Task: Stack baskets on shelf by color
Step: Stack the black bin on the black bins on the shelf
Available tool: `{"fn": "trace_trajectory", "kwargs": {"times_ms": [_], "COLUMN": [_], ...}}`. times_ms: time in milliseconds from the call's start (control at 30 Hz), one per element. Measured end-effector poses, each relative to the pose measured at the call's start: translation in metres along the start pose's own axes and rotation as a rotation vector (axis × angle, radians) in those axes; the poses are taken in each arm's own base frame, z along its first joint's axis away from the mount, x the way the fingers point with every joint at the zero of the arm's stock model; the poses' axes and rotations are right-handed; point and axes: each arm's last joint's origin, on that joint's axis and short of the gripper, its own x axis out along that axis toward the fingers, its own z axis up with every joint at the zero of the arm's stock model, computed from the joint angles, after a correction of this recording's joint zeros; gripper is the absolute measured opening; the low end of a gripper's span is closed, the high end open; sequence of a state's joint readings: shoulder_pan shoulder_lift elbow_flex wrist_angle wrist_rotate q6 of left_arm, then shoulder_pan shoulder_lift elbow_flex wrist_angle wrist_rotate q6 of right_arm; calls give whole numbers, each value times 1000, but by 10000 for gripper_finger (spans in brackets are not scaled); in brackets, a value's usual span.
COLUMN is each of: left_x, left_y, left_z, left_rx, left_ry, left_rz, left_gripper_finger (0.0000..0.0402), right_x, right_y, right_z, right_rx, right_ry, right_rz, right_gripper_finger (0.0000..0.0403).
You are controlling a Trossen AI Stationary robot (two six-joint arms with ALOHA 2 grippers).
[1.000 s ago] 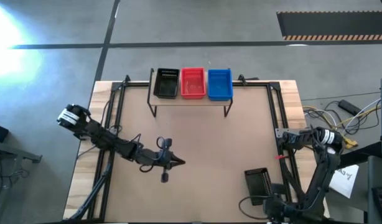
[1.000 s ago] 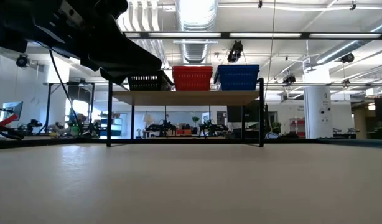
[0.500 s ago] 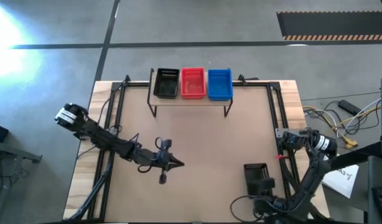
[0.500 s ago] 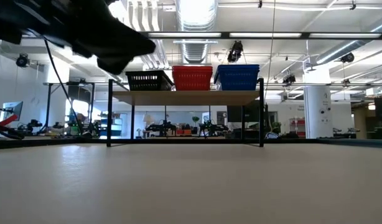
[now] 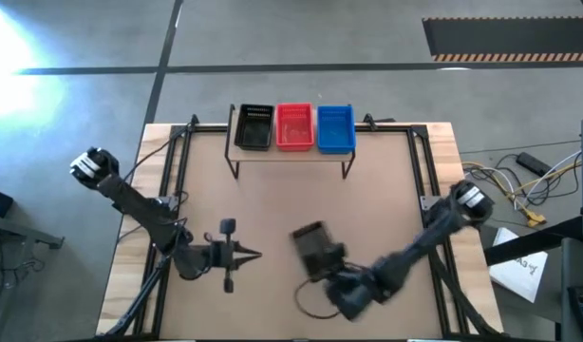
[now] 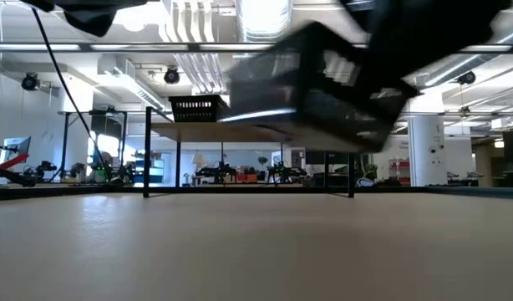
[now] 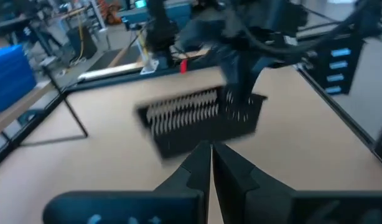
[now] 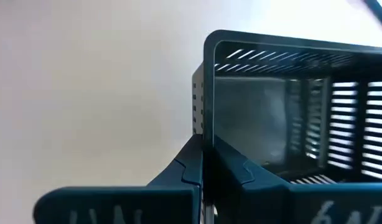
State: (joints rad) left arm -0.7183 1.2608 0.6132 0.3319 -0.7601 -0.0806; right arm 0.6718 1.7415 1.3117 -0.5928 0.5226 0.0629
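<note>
A black basket (image 5: 311, 247) hangs above the middle of the table near its front, with my right gripper (image 5: 327, 267) shut on it. In the low view this basket (image 6: 323, 84) is blurred and well above the tabletop. On the shelf (image 5: 290, 152) at the far edge stand a black basket (image 5: 253, 126), a red basket (image 5: 294, 126) and a blue basket (image 5: 335, 128), side by side on their bottoms. My left gripper (image 5: 256, 255) is shut and holds nothing, left of the held basket. My right gripper pinches one wall of the black basket at its rim (image 8: 204, 127), near a corner, with one finger outside (image 8: 190, 163) and one inside the basket. The fingers come from the table's near right side. The basket is lifted clear of the table and tilted.
Black frame rails (image 5: 420, 171) run along the table's left and right sides. Cables (image 5: 505, 180) lie off the table to the right. The tabletop (image 5: 291, 204) between the shelf and the grippers is bare wood.
My right gripper has shut on the black basket at the near right corner, lifted it clear and carried it toward the table's left, to the middle. My left gripper, still shut, has drawn back a little toward the left edge.
</note>
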Motion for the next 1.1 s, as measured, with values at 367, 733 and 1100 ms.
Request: {"fn": "trace_trajectory", "kwargs": {"times_ms": [367,733,1100], "left_x": [7,31,45], "left_y": [-26,2,32], "left_z": [0,9,11], "left_rx": [190,287,563], "left_ry": [91,308,403], "left_rz": [-138,-211,-210], "left_gripper_finger": [13,169,193], "right_x": [47,74,24], "right_y": [-72,-63,-51], "right_z": [10,3,9], "right_rx": [-274,-397,-111], "right_ry": [-121,-77,-78], "right_rz": [194,213,212], "right_gripper_finger": [9,36,151]}}
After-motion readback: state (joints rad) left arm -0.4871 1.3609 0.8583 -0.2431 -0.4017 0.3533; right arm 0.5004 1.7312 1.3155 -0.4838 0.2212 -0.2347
